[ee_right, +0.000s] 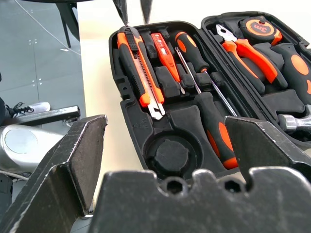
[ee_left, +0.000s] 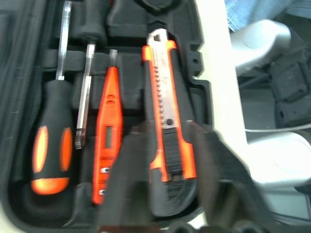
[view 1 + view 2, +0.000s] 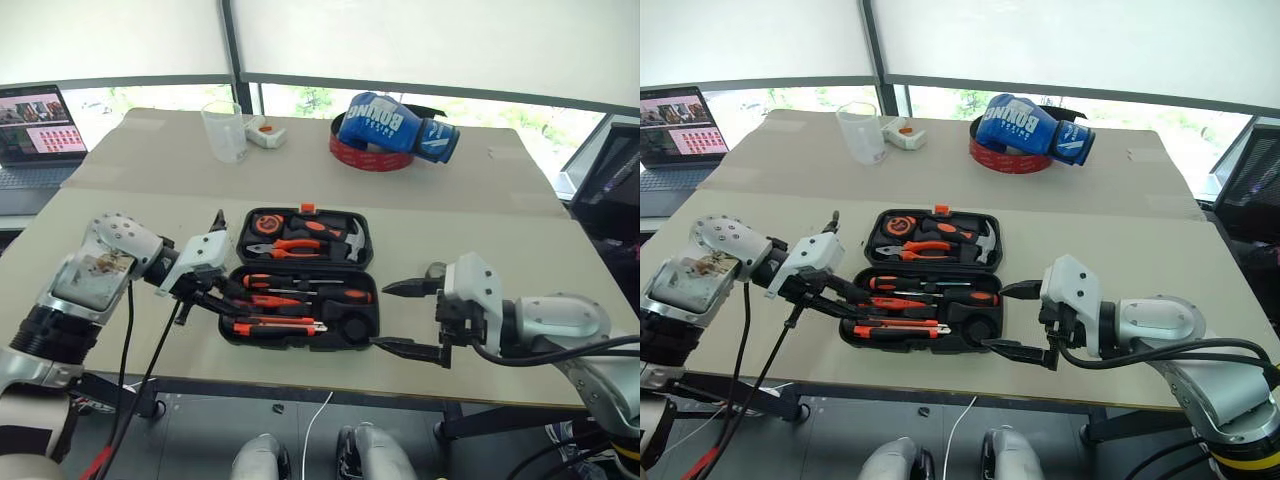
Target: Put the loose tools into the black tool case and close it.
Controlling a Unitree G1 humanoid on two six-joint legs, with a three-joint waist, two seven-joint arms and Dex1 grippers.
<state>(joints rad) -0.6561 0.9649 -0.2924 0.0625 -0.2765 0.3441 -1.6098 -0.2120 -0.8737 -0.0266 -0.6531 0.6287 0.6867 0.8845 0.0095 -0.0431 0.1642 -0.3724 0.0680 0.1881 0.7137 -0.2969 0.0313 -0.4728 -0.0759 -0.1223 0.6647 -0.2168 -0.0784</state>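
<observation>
Black tool case [image 3: 300,270] laid open near front edge of tabletop [image 3: 480,240]. Utility knife [image 1: 138,73], tester screwdriver [image 1: 164,57] and two screwdrivers [image 1: 206,104] seated in front half's slots. Left gripper [image 1: 133,8] poised above knife's end, fingertips about a knife's width apart, nothing pinched. Right gripper [image 3: 410,320] spread wide beside case's right end, empty.

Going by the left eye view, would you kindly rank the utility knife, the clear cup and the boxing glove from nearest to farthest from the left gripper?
1. Utility knife, in the case's near half, at the left gripper.
2. Clear cup, far left.
3. Boxing glove, far right.
</observation>
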